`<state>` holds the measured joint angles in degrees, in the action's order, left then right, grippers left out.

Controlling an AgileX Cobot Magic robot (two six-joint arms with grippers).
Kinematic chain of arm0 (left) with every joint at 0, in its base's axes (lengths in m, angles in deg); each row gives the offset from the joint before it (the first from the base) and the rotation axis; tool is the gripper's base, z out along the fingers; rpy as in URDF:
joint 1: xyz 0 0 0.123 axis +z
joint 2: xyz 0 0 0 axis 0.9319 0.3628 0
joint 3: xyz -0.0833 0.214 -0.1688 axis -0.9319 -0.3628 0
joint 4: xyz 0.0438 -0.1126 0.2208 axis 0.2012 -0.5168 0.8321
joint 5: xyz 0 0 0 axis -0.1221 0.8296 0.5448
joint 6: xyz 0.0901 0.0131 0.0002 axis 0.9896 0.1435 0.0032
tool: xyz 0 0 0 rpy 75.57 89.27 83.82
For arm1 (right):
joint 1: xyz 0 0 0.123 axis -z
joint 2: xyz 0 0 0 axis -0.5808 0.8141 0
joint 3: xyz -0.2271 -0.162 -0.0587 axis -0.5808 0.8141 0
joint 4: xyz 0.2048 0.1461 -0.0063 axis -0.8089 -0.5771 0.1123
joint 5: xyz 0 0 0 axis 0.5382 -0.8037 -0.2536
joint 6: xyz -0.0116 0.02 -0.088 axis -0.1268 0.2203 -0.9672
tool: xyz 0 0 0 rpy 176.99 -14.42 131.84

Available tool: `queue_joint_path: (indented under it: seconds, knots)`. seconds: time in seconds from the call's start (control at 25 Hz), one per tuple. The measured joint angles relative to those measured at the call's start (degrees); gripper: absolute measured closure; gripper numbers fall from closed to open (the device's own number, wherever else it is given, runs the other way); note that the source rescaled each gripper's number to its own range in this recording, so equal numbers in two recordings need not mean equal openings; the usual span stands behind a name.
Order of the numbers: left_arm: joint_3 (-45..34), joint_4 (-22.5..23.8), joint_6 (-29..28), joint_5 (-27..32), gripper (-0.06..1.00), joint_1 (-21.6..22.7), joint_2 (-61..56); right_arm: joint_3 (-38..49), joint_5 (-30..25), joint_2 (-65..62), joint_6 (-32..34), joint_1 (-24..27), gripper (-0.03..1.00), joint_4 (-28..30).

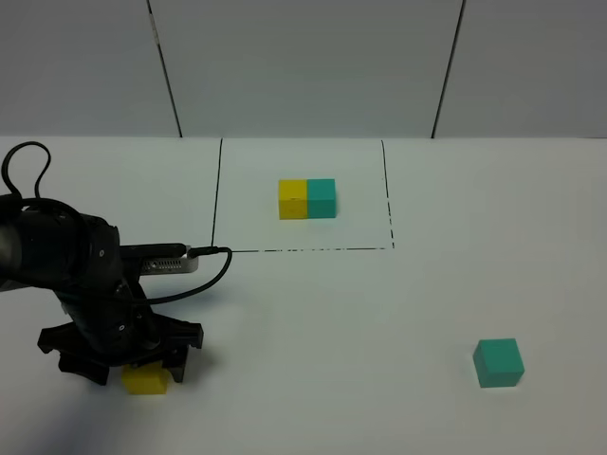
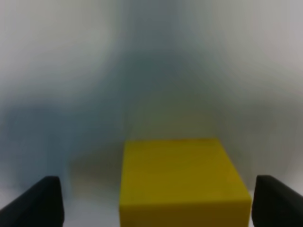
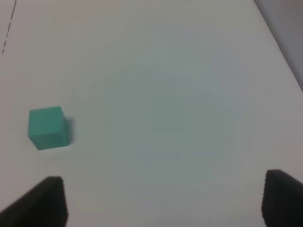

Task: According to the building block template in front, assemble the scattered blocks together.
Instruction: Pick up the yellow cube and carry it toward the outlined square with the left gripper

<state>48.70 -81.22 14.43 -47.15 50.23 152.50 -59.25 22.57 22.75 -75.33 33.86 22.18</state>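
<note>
yellow block [image 1: 145, 381] is sitting on the tabletop [image 1: 332, 332] at the near left between the jaws of the open left hand [image 1: 133, 365], untouched, probably being lined up for a grasp, while the teal block [image 1: 499, 362] is lying far right, apart from the open, empty right hand [image 3: 164, 203].

From high we face down the worktop [image 1: 379, 313] toward the template [image 1: 306, 199]. Our left wrist camera sits close on the yellow cube [image 2: 182, 182], the right farther off the teal cube [image 3: 46, 127]; the high view shares both cubes.
</note>
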Motion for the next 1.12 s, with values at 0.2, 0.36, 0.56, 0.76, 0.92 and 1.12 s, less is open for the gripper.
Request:
queue_joint_path:
  seconds: [0.2, 0.36, 0.56, 0.76, 0.92, 1.12]
  knots:
    - [0.1, -1.1, 0.5, -1.3, 0.17, -1.1, 0.4, 0.0, 0.0, 0.0, 0.0, 0.0, 0.3, 0.0]
    - [0.2, -2.4, 2.5, -2.8, 0.18, -3.7, 0.7, 0.0, 0.0, 0.0, 0.0, 0.0, 0.3, 0.0]
    - [0.3, -2.1, 1.2, -2.2, 0.18, -4.5, 1.4, 0.0, 0.0, 0.0, 0.0, 0.0, 0.3, 0.0]
    - [0.3, 0.0, -1.0, -1.9, 0.19, -4.4, 1.4, 0.0, 0.0, 0.0, 0.0, 0.0, 0.3, 0.0]
    - [0.3, 1.0, -1.9, -1.9, 0.25, -4.4, 1.5, 0.0, 0.0, 0.0, 0.0, 0.0, 0.3, 0.0]
    - [0.3, 1.3, -3.5, -2.0, 0.56, -4.4, 1.5, 0.0, 0.0, 0.0, 0.0, 0.0, 0.3, 0.0]
